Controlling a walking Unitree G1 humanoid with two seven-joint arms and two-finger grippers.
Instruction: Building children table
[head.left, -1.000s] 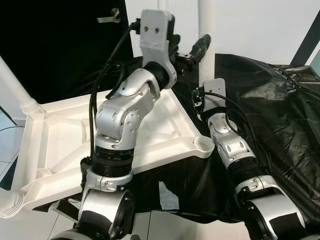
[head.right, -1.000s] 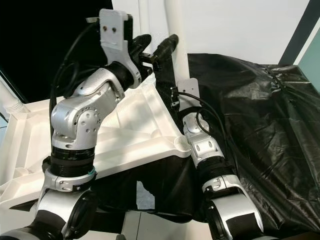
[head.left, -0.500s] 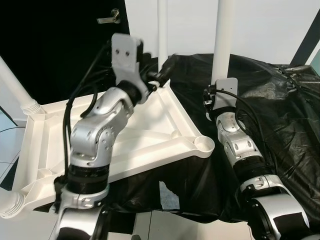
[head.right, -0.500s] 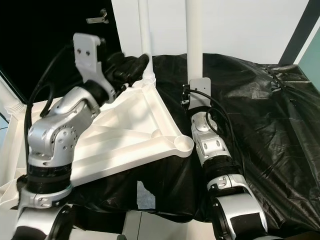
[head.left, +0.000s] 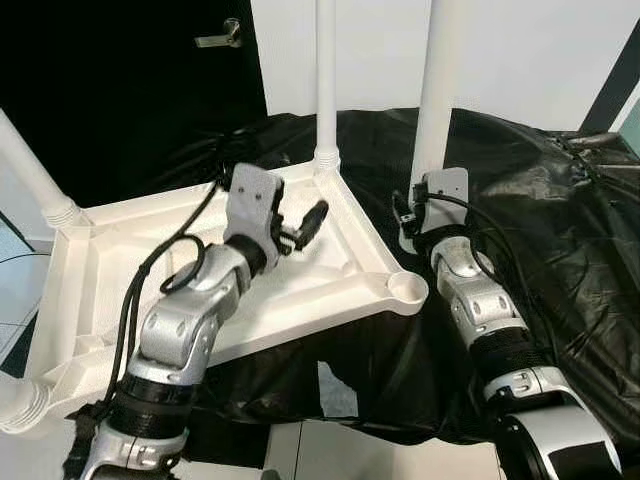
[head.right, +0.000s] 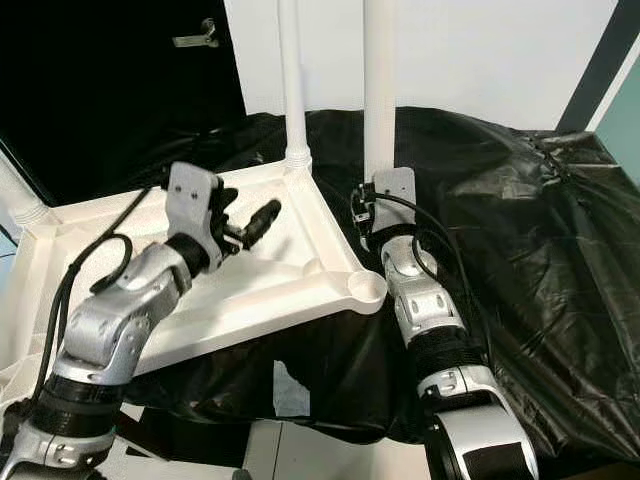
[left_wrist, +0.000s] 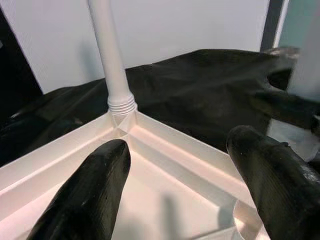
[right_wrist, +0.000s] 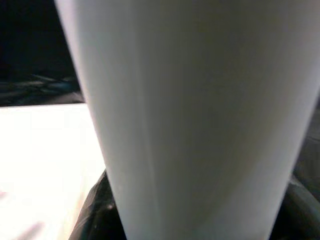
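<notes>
Our left gripper (left_wrist: 175, 185) has its fingers (left_wrist: 85, 195) spread wide, hovering over the upside-down white tabletop (head.left: 110, 270), aimed at the corner with a leg screwed in (head.left: 326, 90). Our right gripper (head.left: 418, 215) is clamped on a loose table leg (head.left: 435, 90), upright just beside the empty corner socket (head.left: 408, 288). Black plastic sheeting (head.left: 560, 230) lies underneath.

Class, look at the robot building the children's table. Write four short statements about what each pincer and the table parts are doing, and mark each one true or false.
1. The right pincer holds a loose white leg upright. True.
2. The left pincer is shut on a leg. False: it is open above the upturned tabletop, holding nothing.
3. The near corner socket already has a leg. False: it is empty.
4. A leg stands screwed into the far corner. True.
</notes>
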